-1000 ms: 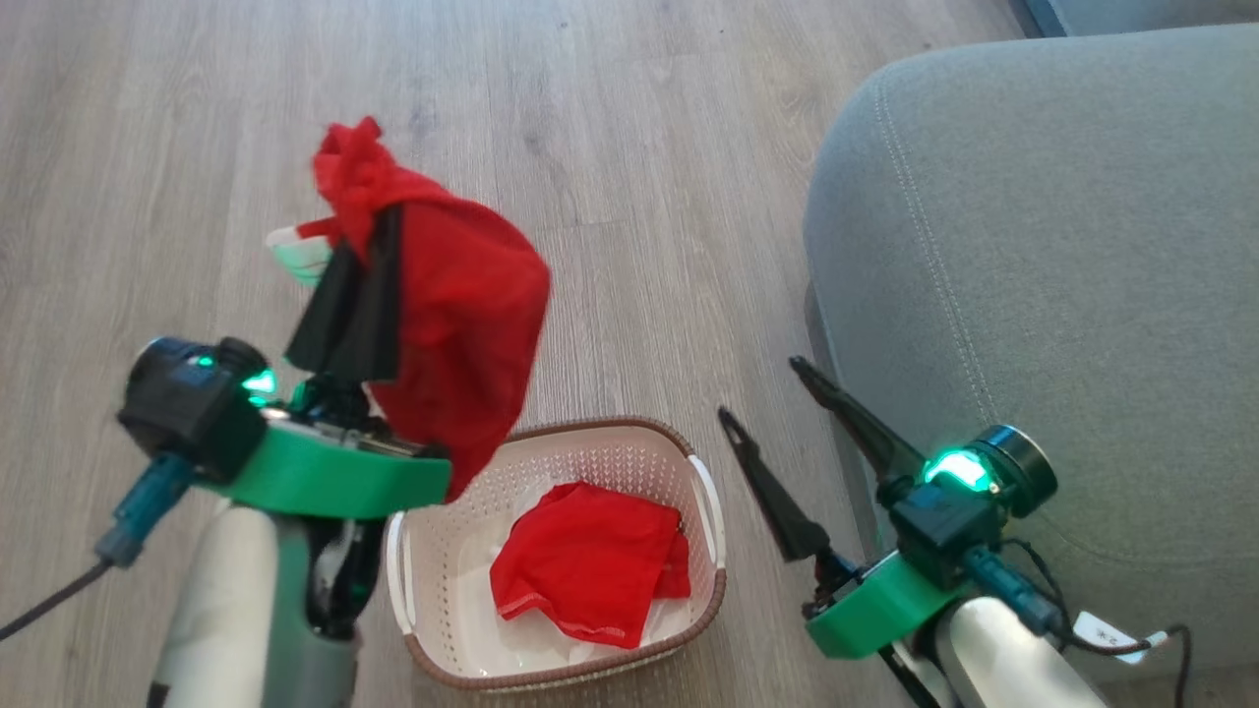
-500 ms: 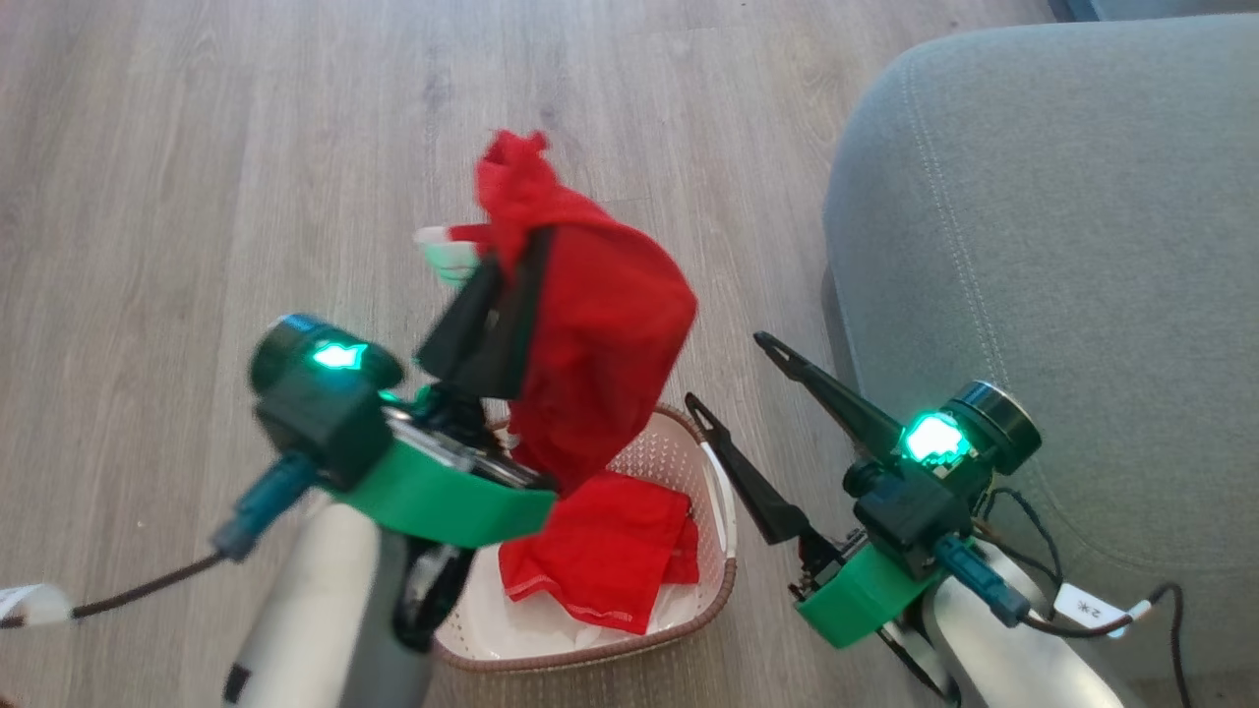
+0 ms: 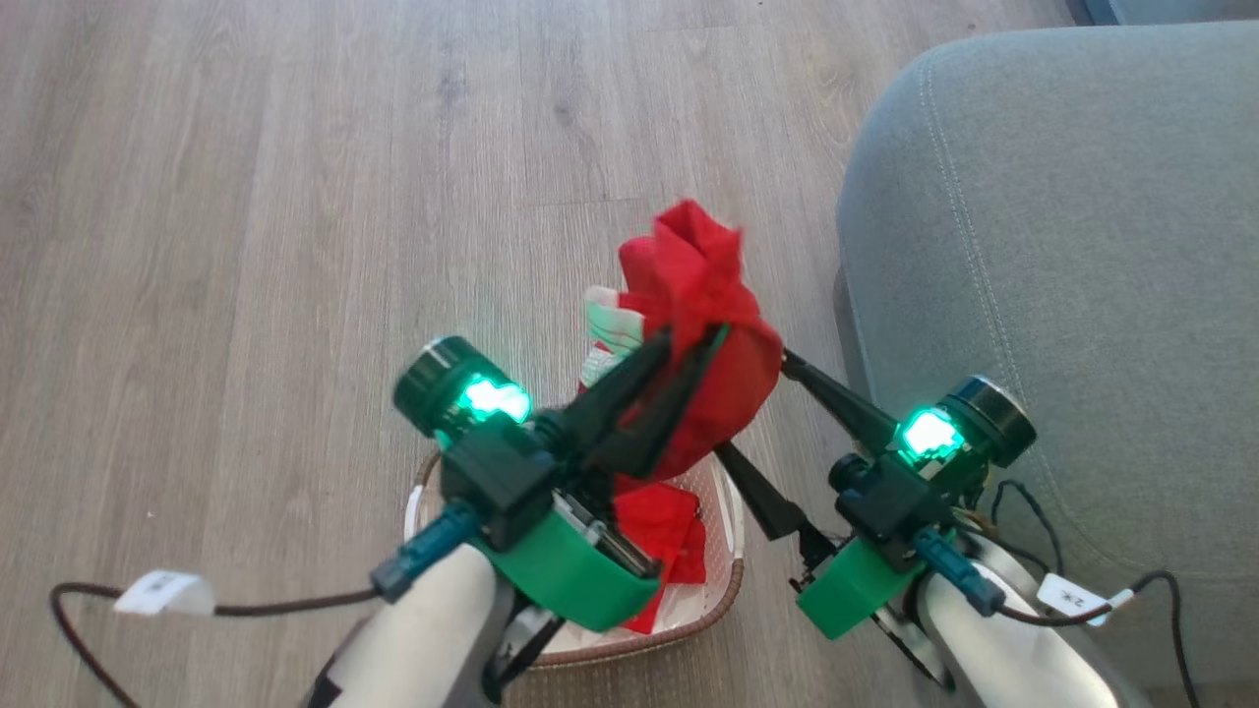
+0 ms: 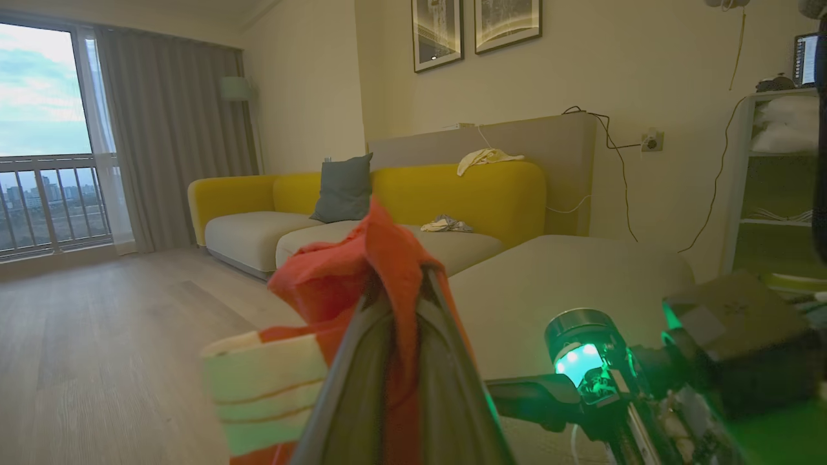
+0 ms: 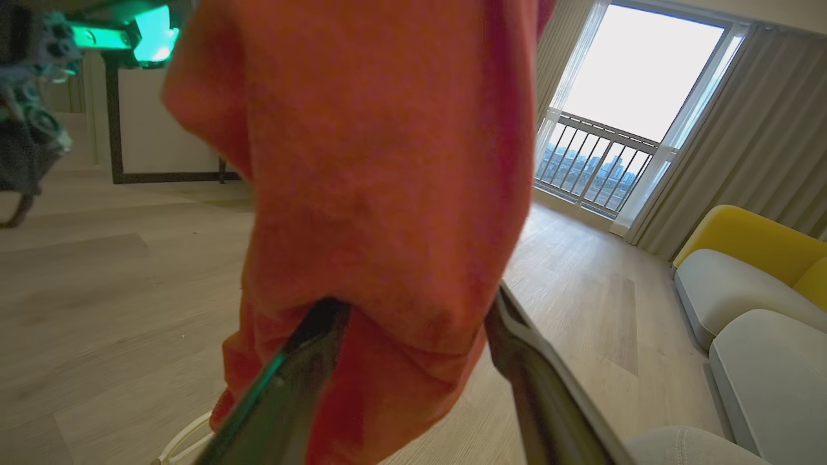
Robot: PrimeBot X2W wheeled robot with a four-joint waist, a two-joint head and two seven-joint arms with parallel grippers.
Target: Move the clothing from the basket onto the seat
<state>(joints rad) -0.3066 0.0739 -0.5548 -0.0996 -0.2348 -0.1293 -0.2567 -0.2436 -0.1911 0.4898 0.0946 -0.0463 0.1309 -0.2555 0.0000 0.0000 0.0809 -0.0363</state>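
Observation:
My left gripper (image 3: 700, 339) is shut on a red piece of clothing (image 3: 703, 295) with white trim, held up above the basket's far edge. In the left wrist view the fingers pinch the cloth (image 4: 336, 278) at the gripper (image 4: 397, 290). More red clothing (image 3: 661, 526) lies in the cream basket (image 3: 730, 560), partly hidden by my left arm. My right gripper (image 3: 755, 405) stands open beside the basket. The hanging garment (image 5: 387, 161) droops against the right gripper (image 5: 413, 307), between its spread fingers. The grey seat (image 3: 1062, 246) is at the right.
Wooden floor (image 3: 246, 197) spreads to the left and beyond the basket. A dark cable with a white tag (image 3: 162, 593) hangs from my left gripper's camera at lower left. A yellow sofa (image 4: 452, 187) and shelves (image 4: 775, 181) stand across the room.
My left gripper has swung right with the red garment, from the basket's left to above its far edge, up against the right gripper's fingers. The right gripper has stayed open.

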